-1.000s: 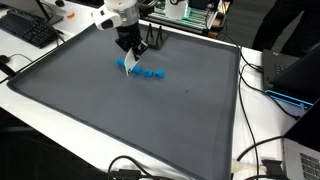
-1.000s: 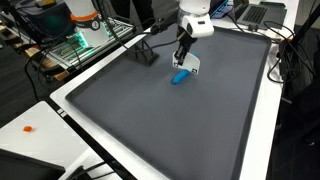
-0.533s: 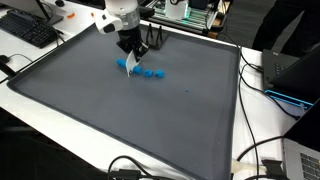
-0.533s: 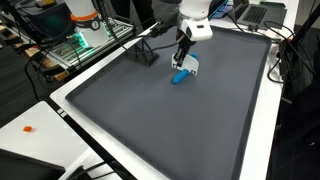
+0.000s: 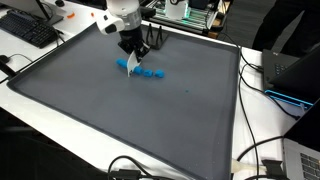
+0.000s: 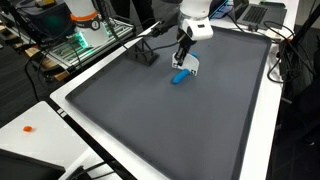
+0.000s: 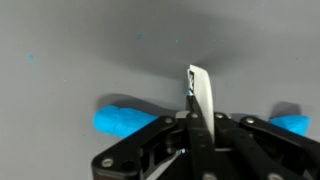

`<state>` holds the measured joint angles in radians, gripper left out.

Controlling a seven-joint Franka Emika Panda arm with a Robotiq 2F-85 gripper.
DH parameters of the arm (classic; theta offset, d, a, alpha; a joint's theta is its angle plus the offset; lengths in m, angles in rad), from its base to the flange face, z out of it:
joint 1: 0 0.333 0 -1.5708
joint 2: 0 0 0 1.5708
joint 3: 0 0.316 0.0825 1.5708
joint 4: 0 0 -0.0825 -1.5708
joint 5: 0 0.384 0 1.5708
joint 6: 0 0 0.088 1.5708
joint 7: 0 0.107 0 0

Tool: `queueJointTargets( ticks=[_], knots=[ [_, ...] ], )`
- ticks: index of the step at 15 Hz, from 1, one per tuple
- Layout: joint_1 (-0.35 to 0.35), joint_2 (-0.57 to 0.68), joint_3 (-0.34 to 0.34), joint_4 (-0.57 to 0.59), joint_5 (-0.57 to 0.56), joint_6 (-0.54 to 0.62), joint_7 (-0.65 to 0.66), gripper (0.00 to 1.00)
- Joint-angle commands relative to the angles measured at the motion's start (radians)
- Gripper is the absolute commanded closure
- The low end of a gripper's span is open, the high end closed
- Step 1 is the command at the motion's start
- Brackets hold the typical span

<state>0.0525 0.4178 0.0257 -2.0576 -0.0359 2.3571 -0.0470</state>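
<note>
Gripper (image 7: 196, 120), as I see it, is clamped fully closed on a thin white strip (image 7: 198, 88) sticking out past its tips; blue pieces (image 7: 124, 120) lie on the grey mat (image 5: 130, 120) just to either side.

Grey mat (image 5: 140, 125) on white tbl (image 6: 25, 112), w/ small blue pieces (image 5: 152, 73) atop.

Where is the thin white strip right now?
In the wrist view, the thin white strip stands pinched in the shut gripper, with small blue blocks on either side, over the dark grey mat.
</note>
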Motion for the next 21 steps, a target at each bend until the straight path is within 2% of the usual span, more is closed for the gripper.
queueJointTargets(
  ticks=[1,8,21],
  knots=[
    [-0.006,0.024,0.020,-0.007,0.018,-0.003,-0.014,0.99],
    [-0.010,0.008,0.035,-0.006,0.043,-0.020,-0.025,0.99],
    [-0.007,-0.071,0.007,-0.019,0.002,-0.007,0.002,0.99]
  ],
)
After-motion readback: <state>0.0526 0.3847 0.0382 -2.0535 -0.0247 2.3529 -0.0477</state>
